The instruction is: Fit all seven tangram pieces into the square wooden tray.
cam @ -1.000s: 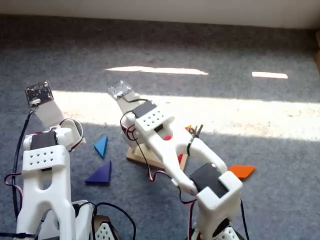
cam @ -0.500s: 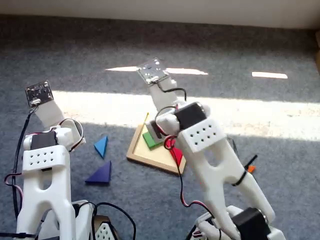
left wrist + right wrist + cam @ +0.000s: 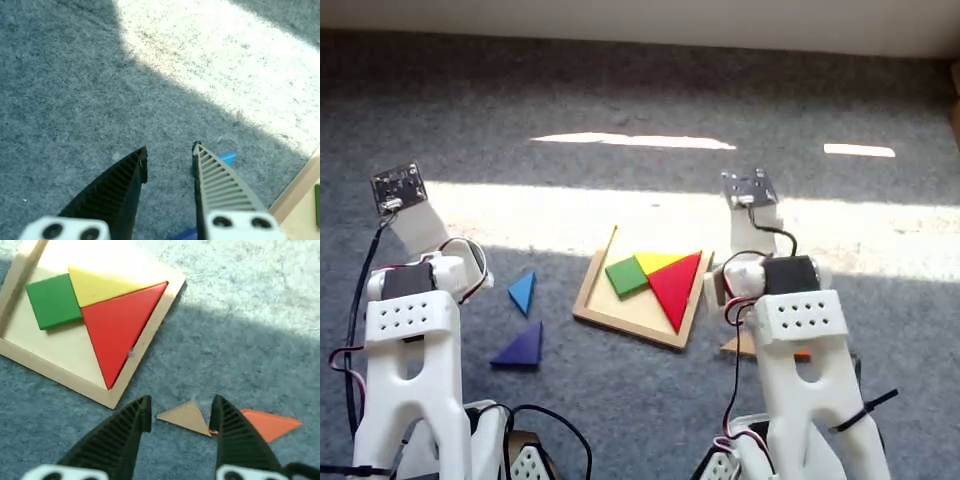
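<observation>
- the square wooden tray (image 3: 618,308) lies mid-carpet, well short of the far edge of the grey carpet (image 3: 740,90). it holds a green square (image 3: 626,277), a yellow triangle (image 3: 665,263) and a red triangle (image 3: 675,287), packed together toward one corner, with bare wood beside them.
- four pieces are not yet in. a tan triangle (image 3: 186,416) and an orange piece (image 3: 267,424) lie on the carpet just off the tray's right side. a light blue triangle (image 3: 523,293) and a dark blue triangle (image 3: 520,347) lie off its left side.
- the step in hand looks like picking up the tan triangle. the right gripper (image 3: 182,400) hangs over it with its fingers spread, and the piece lies between them, nearer one finger.
- to do it well, centre the fingers over the triangle, then come straight down and bite across two edges, not a point. the piece is thin and flat, so the tips likely need to press into the pile.
- the orange piece sits just beside the tan one, and a finger hides whether they touch. closing could nudge it or drag it along.
- the left gripper (image 3: 170,147) is spread too, above bare carpet and holding nothing. the light blue triangle peeks out just beside one finger.
</observation>
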Robot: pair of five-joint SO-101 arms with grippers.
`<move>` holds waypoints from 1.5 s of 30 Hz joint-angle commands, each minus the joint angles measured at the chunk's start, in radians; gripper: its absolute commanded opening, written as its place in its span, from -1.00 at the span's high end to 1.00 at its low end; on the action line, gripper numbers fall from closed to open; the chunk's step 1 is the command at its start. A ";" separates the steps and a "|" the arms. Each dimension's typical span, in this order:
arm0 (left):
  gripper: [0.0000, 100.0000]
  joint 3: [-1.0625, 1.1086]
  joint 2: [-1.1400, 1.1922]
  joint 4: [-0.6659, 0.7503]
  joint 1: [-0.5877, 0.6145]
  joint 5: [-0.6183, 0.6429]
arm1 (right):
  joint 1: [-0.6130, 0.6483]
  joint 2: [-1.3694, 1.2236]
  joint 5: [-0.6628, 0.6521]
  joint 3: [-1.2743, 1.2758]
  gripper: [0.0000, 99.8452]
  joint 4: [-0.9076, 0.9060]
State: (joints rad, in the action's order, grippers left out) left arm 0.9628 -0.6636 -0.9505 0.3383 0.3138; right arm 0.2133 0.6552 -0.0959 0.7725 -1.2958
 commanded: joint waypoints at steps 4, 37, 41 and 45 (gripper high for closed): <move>0.61 -0.004 -0.019 0.012 0.016 0.009 | -0.061 0.024 -0.011 0.073 0.48 -0.002; 0.61 0.008 -0.021 0.015 0.016 0.008 | -0.024 -0.311 -0.138 0.298 0.73 0.335; 0.61 0.008 -0.021 0.014 0.016 0.006 | -0.024 -0.263 -0.138 0.298 0.81 0.331; 0.61 0.008 -0.021 0.014 0.016 0.006 | -0.024 -0.163 -0.138 0.300 0.88 0.325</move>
State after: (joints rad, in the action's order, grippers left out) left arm 0.9782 -0.6651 -0.9505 0.3383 0.3122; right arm 0.1580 0.4219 -0.2202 1.0871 -0.9843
